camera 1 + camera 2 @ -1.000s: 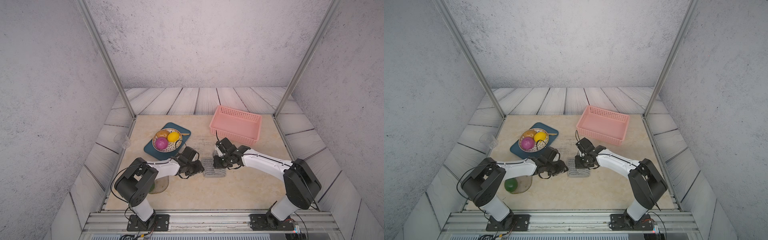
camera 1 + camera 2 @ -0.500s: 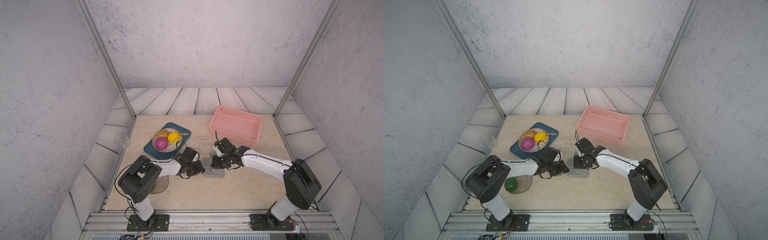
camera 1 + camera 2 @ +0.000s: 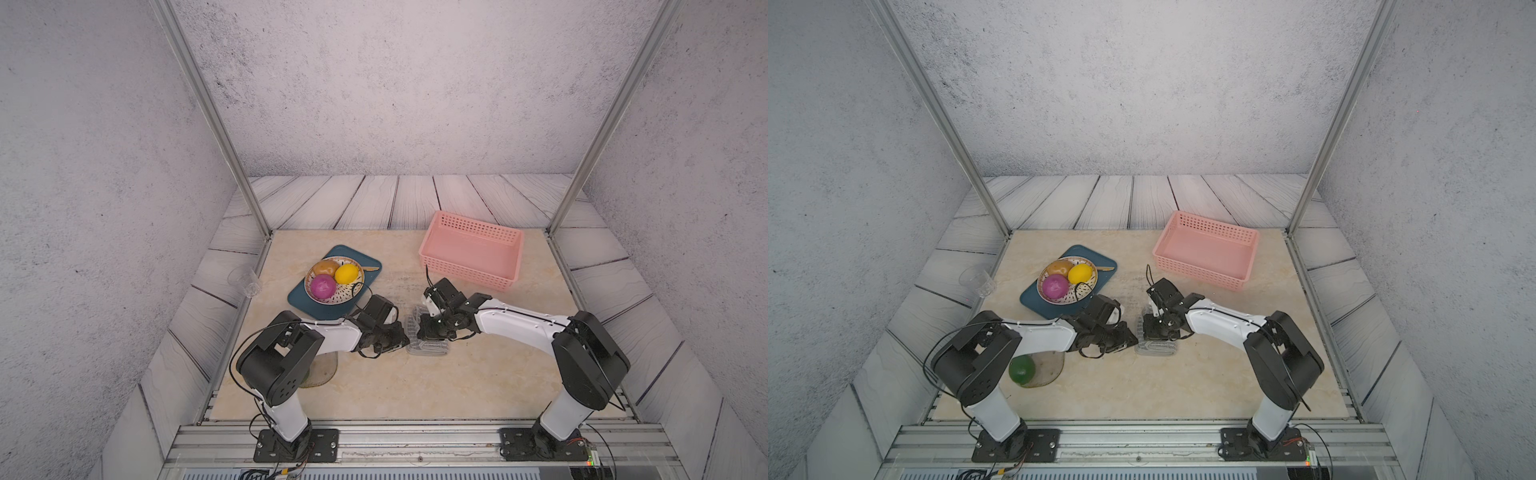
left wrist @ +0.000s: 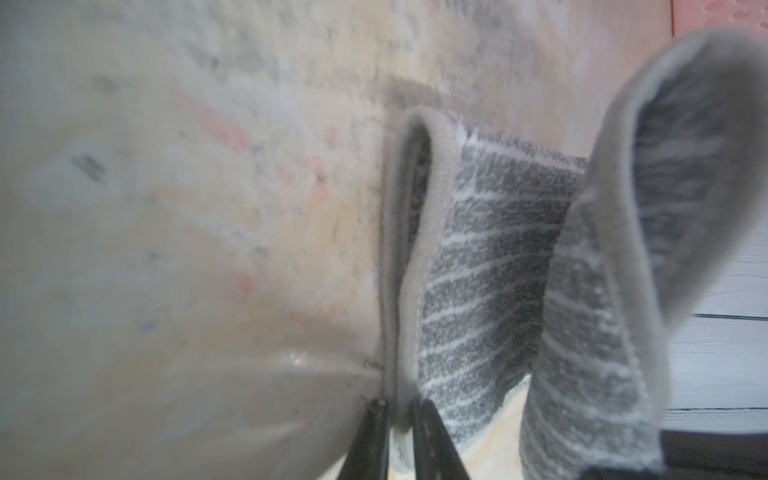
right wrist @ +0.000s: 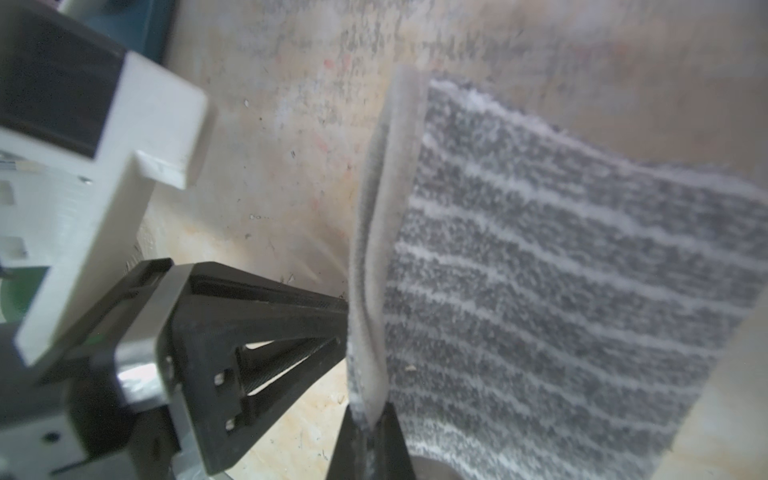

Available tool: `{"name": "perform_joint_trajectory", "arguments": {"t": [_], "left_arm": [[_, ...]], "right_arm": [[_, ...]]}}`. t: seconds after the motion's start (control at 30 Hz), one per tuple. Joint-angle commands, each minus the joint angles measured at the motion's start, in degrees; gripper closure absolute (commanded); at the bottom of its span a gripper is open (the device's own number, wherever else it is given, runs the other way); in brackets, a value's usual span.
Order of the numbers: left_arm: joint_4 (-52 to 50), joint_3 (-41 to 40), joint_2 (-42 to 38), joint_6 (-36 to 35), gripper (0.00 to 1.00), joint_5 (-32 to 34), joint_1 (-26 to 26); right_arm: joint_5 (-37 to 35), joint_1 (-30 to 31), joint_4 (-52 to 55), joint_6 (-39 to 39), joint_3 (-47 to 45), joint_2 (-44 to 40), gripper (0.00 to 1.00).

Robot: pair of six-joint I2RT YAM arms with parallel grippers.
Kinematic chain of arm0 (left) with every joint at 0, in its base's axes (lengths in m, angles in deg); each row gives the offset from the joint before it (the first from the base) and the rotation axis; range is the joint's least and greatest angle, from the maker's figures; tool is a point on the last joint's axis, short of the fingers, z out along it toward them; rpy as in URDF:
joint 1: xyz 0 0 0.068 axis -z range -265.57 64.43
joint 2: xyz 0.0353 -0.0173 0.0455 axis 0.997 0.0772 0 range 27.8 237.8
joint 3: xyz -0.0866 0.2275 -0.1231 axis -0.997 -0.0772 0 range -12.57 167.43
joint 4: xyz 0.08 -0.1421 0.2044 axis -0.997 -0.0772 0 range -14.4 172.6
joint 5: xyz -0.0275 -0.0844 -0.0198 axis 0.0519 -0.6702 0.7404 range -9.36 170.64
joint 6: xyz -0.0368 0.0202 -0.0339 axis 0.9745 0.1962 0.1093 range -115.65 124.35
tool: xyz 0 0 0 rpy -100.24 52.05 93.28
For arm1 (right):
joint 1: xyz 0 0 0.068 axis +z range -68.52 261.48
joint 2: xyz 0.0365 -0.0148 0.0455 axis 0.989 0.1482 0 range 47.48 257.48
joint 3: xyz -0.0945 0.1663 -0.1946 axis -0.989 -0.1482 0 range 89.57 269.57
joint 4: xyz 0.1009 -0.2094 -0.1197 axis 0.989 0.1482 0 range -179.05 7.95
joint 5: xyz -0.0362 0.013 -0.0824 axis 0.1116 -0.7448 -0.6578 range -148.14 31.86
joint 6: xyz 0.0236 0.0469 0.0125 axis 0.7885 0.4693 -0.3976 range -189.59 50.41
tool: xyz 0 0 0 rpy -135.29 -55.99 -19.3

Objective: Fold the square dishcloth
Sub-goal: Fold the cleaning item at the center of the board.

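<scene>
The square dishcloth (image 3: 432, 350) lies bunched and partly folded mid-table in both top views, grey with pale stripes and a light hem. From its left side, my left gripper (image 3: 406, 340) is shut on the hem; in the left wrist view the dark fingertips (image 4: 424, 419) pinch the hem's doubled edge, and a raised loop of dishcloth (image 4: 602, 291) stands beside it. From the right, my right gripper (image 3: 422, 334) is shut on the same hem edge (image 5: 370, 291), near the left gripper's fingers (image 5: 266, 316). The striped dishcloth (image 5: 561, 270) spreads beyond.
A pink basket (image 3: 471, 255) stands at the back right. A blue tray (image 3: 299, 299) with a bowl of fruit (image 3: 334, 278) sits at the back left, close to my left wrist. A green ball in a clear bowl (image 3: 1034, 368) lies under the left arm. A clear cup (image 3: 245, 280) lies off the table's left edge.
My left gripper has closed onto the cloth's hem and edged slightly toward the cloth. The right gripper stays shut on the cloth, and has moved a little left, toward the left gripper.
</scene>
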Motion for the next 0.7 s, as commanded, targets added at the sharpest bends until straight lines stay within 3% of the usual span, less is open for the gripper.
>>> {"name": "perform_joint_trajectory", "arguments": {"t": [0.0,0.67], "left_arm": [[-3.81,-1.83,1.42,0.28,0.80,1.11,-0.03],[-3.85,-1.39,1.81,0.07,0.82,1.05,0.51]], "right_arm": [[1.05,0.62,0.19,0.56,-0.20,0.89,1.00],[1.28,1.60,0.33,0.94,2.44,4.35,1.00]]}}
